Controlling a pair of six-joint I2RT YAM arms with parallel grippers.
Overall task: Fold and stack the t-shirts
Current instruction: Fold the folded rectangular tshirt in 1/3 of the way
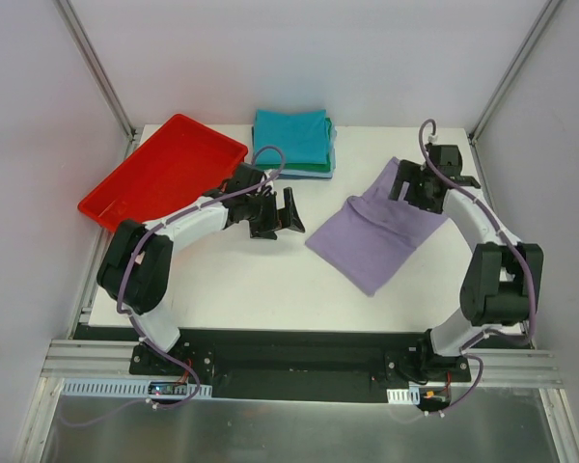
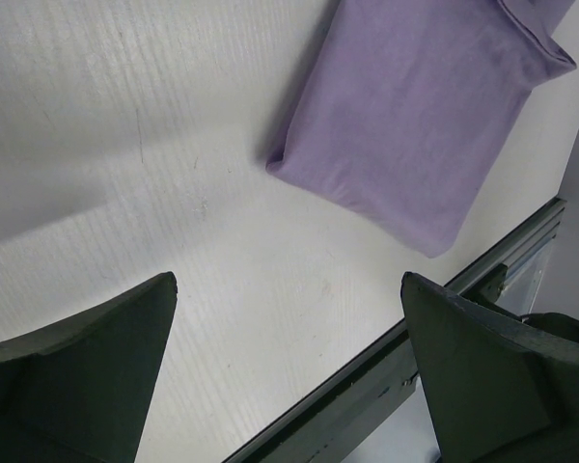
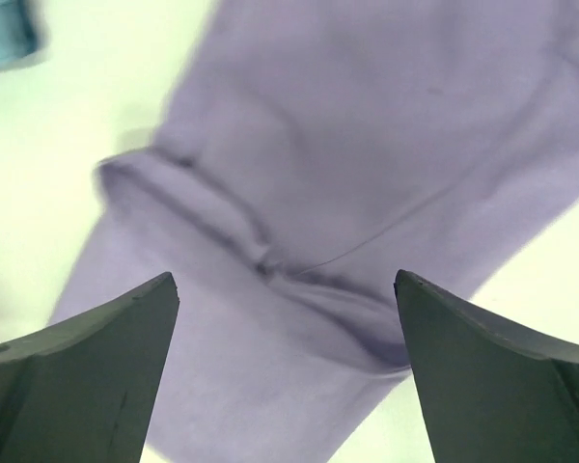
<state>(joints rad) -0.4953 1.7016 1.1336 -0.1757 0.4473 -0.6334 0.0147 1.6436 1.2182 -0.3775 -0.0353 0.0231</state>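
One loose shirt: the lavender t-shirt (image 1: 376, 231) lies partly folded as a slanted oblong on the right half of the table (image 1: 241, 280). Its near corner points toward the arm bases, and it is well apart from the stack.
Handling: it looks to be soft, light, limp cotton. It would probably sag and fall open if lifted by a single point, and it may slide on the smooth white tabletop.
Left gripper (image 1: 282, 220): the jaws are spread wide with nothing between them, and it hovers over bare table to the left of the shirt.
Right gripper (image 1: 415, 188): the jaws are wide apart and empty. It hangs above the shirt's far end, and a rolled sleeve hem crosses the middle of the cloth.
Where to hold: judged best is a pinch through all layers at a folded edge, one gripper per corner, not on the loose sleeve roll.
Stack (image 1: 291, 140): folded t-shirts sit at the far middle of the table, teal on top, with green and pale blue edges showing beneath.
Red tray (image 1: 169, 169): it sits at the far left, just beside the stack.
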